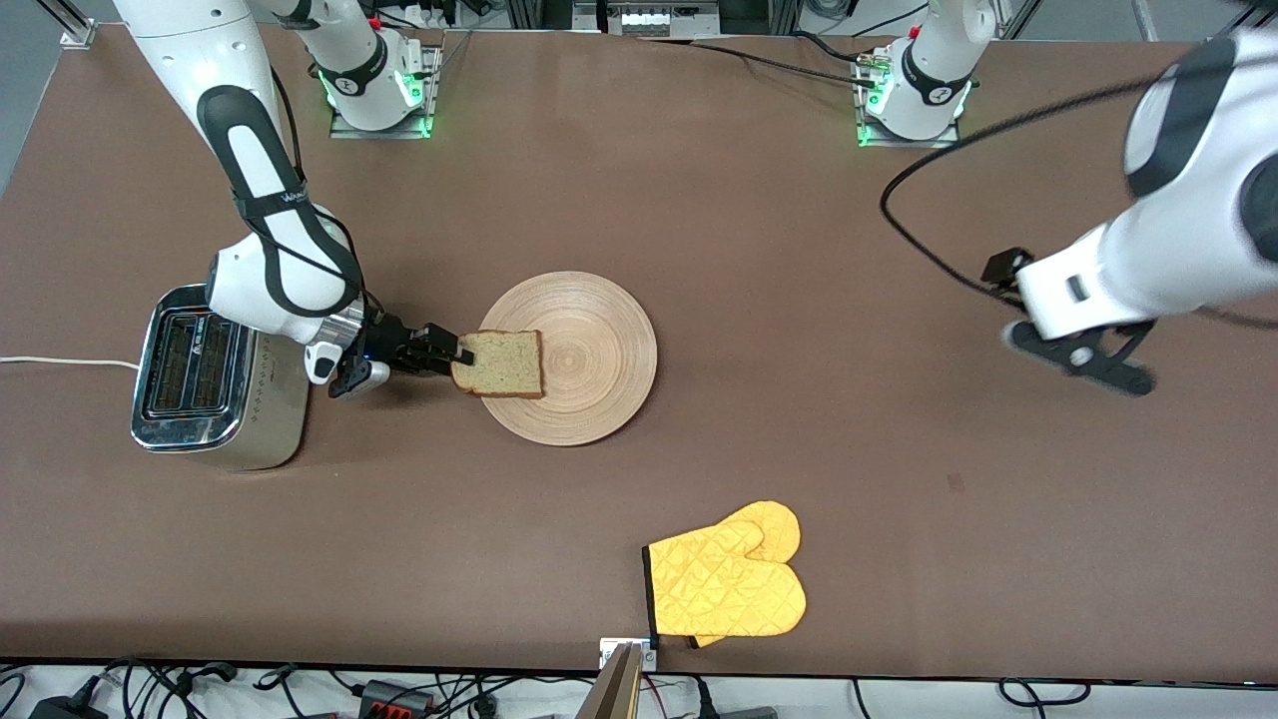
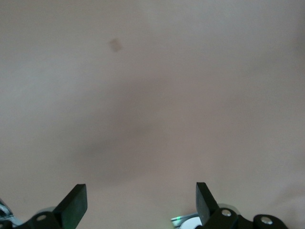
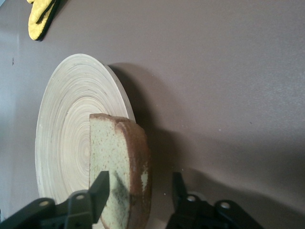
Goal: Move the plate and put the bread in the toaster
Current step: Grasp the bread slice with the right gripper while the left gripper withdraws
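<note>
Bread (image 1: pixel 502 363): squarish brown-crusted slice lying on the plate (image 1: pixel 599 350), at the plate's edge toward the right arm's end of the table, one crust overhanging the rim
Plate: round light-wood disc near the middle of the table (image 1: pixel 759 200), well apart from the toaster (image 1: pixel 205 384)
Toaster: chrome-topped, two slots facing up, at the right arm's end of the table, just beside the right arm's wrist
Right gripper (image 1: pixel 461 352): low at the overhanging edge of the bread; in the right wrist view its fingers (image 3: pixel 101 187) straddle the slice, one over the top face, one by the crust, with a gap showing, so not yet clamped
Left gripper (image 1: pixel 1083 364): raised over bare table at the left arm's end, fingers spread wide, nothing between them; this arm is drawing back toward its own side
Oven mitt (image 1: pixel 727 584): yellow, nearer the front camera than the plate
Step in hand: taking hold of the bread
Next move calls for: pinching the slice firmly, lifting it clear, turning it on edge and lowering it into a slot
</note>
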